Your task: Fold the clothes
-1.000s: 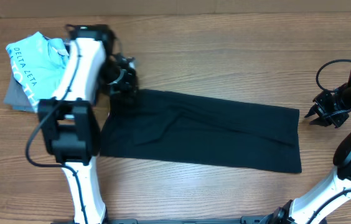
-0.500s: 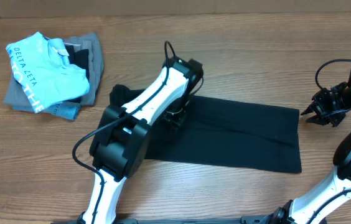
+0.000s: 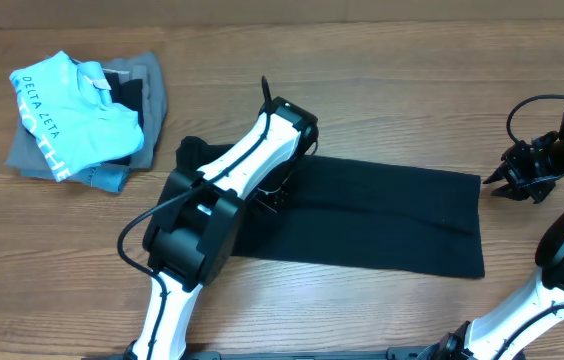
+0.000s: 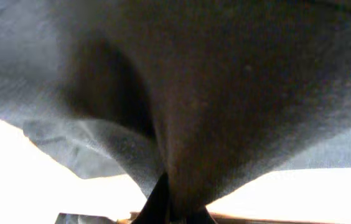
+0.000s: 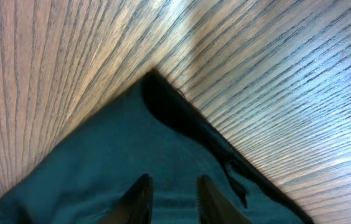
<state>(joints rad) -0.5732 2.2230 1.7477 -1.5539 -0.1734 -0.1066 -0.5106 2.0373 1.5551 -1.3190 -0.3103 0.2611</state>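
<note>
The clothes (image 3: 382,215), one black garment, lie spread flat across the middle of the table. My left gripper (image 3: 274,192) is down on the garment's upper left part and shut on a pinch of it. In the left wrist view the cloth (image 4: 225,81) rises out of the shut left gripper (image 4: 178,208) and fills the frame. My right gripper (image 3: 503,184) hovers at the garment's top right corner. Its fingers (image 5: 139,193) stand apart above the cloth (image 5: 88,168) with nothing between them.
A light blue shirt with white lettering (image 3: 67,115) lies on grey folded garments (image 3: 147,90) at the back left. The left arm (image 3: 222,190) stretches across the garment's left end. Bare wooden table (image 3: 382,90) surrounds the garment.
The left arm swung from the garment's top left corner to its left part, and its gripper shut on the cloth. The right arm has not moved.
</note>
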